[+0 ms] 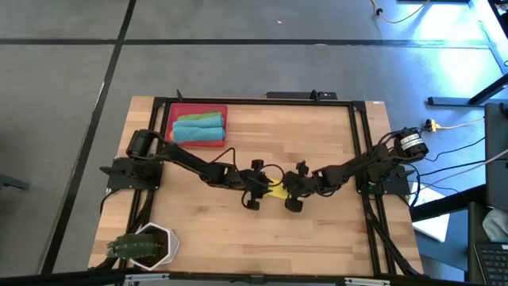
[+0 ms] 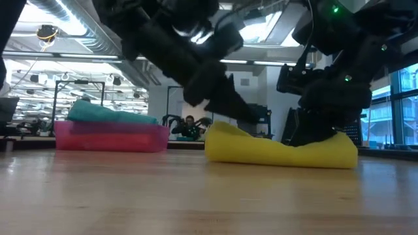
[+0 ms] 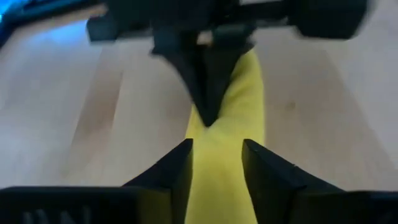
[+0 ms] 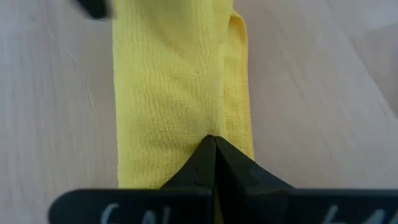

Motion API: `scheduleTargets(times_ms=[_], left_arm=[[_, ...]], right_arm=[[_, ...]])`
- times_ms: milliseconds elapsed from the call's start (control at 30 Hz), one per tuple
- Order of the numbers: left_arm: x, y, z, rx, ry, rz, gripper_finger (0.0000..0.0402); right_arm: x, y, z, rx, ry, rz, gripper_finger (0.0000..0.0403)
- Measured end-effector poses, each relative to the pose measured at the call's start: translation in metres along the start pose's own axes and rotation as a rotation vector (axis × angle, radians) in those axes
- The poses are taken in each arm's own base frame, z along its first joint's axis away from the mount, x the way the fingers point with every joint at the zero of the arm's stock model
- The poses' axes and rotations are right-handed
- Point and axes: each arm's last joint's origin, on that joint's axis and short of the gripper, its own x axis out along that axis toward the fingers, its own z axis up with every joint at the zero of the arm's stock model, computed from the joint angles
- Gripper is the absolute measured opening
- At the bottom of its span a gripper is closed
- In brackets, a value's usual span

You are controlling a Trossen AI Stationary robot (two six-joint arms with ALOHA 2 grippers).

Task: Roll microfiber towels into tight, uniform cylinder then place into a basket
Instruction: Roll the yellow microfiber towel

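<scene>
High overhead, low table-level, 2 wrist close-ups (all share yellow towel (image 4: 174, 93)).

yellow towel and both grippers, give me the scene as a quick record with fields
yellow towel: rolled into a long strip, lying on the wooden table near its middle
left gripper: open, fingers either side of one end of the roll
right gripper: shut, tips pressed on the roll's other end
basket: red, at the table's far left corner, holds two teal towels and a green towel
plant pot: white, near left corner
</scene>
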Motion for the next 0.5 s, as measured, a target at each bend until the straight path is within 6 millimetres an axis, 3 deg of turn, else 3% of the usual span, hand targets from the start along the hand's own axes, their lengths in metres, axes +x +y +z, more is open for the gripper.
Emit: scheduleTargets(times_ms=[233, 500], left_arm=[[-0.010, -0.019, 0.009, 0.096, -0.048, -0.031, 0.0188], [0.002, -0.041, 0.005, 0.199, -0.031, 0.039, 0.0229]], right_arm=[[0.002, -0.006, 0.002, 0.023, 0.019, 0.019, 0.0008], [0.005, -0.014, 0.006, 0.073, 0.039, 0.056, 0.0008]])
